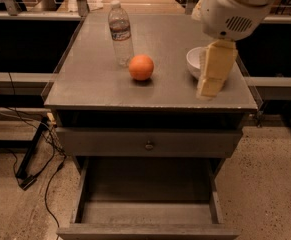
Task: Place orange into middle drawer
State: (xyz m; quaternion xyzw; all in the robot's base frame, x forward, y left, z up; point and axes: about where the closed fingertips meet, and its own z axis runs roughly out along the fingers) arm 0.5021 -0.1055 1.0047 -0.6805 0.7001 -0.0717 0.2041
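Lab or workshop: speckled floor (271, 184), loose cables (49, 180), grey metal cabinet (92, 81); end effector (210, 86) over cabinet's right edge.
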